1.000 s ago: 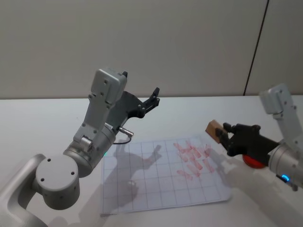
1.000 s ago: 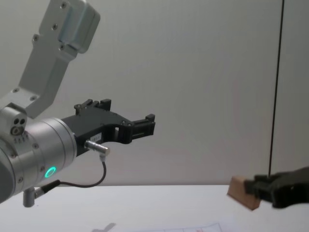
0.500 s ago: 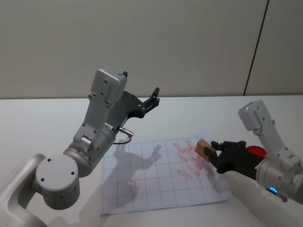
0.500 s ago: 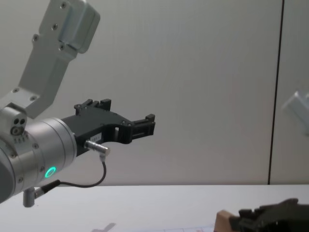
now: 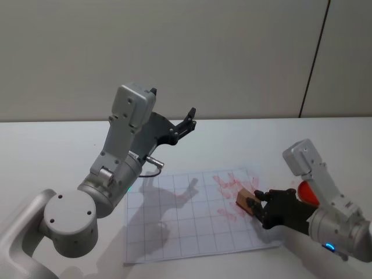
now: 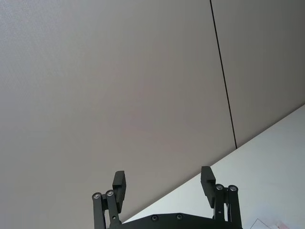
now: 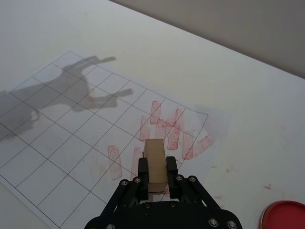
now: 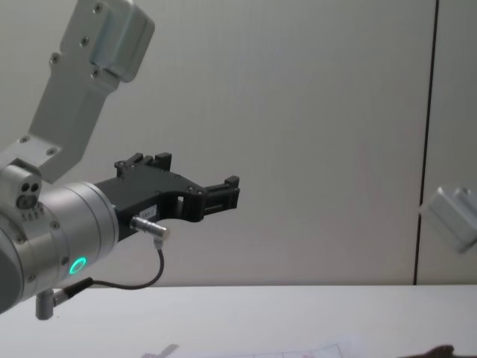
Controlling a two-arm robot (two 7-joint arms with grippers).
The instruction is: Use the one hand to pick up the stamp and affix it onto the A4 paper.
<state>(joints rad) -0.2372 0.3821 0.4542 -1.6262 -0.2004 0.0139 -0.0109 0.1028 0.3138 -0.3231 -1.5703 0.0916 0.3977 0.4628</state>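
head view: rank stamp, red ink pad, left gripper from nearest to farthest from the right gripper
1. stamp: clamped in the right gripper's jaws.
2. red ink pad: on the table's right, partly behind that arm.
3. left gripper: raised, far left.

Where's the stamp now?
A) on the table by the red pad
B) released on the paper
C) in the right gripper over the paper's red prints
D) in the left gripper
C: the right gripper is shut on the stamp over red prints on the A4 paper; the left gripper is raised, open, empty.
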